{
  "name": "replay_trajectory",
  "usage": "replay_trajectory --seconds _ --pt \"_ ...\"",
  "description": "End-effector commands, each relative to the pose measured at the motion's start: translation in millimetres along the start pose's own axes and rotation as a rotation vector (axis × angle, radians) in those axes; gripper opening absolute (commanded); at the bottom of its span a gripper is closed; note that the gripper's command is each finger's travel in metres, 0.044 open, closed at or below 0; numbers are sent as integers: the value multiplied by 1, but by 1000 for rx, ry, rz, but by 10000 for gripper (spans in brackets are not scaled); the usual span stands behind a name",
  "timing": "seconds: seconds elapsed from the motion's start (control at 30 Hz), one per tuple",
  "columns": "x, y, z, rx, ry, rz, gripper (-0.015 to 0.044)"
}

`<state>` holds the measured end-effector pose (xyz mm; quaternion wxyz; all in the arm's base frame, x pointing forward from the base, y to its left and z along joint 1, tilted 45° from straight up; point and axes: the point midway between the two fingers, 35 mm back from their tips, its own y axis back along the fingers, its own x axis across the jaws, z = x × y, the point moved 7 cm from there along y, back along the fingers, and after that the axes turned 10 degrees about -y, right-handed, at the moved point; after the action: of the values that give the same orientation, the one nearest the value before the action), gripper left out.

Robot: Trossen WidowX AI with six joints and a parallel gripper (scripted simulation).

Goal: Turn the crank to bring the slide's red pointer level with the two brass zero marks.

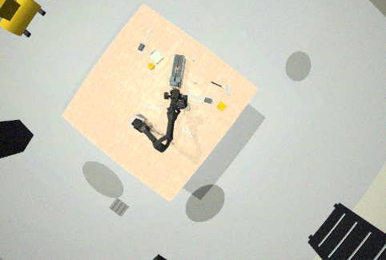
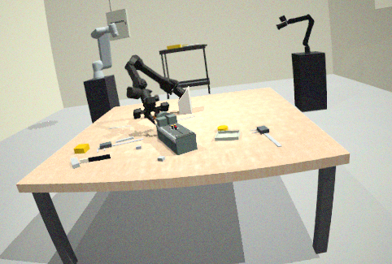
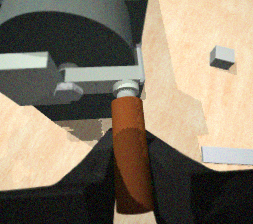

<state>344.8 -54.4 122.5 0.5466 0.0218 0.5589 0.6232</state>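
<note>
The grey-green machine stands on the table. Its slide's small red pointer is on top, with tiny yellowish marks beside it; whether they are level is too small to tell. In the wrist view the pale crank arm lies almost level across the machine's dark round end, and the brown handle points from its right end toward the camera. My gripper is shut on the handle, one black finger on each side. The pointer and marks are outside the wrist view.
Near the machine lie a shallow pale tray, a yellow disc and small grey cubes. A hammer, a yellow block and a dark-headed tool lie to one side.
</note>
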Motion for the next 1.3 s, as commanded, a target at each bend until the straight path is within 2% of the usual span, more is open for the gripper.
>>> replay_trajectory --seconds 0.0,1.27 --pt "1 7 6 -11 -1 -2 0" --pt "33 22 15 -11 -2 0 0"
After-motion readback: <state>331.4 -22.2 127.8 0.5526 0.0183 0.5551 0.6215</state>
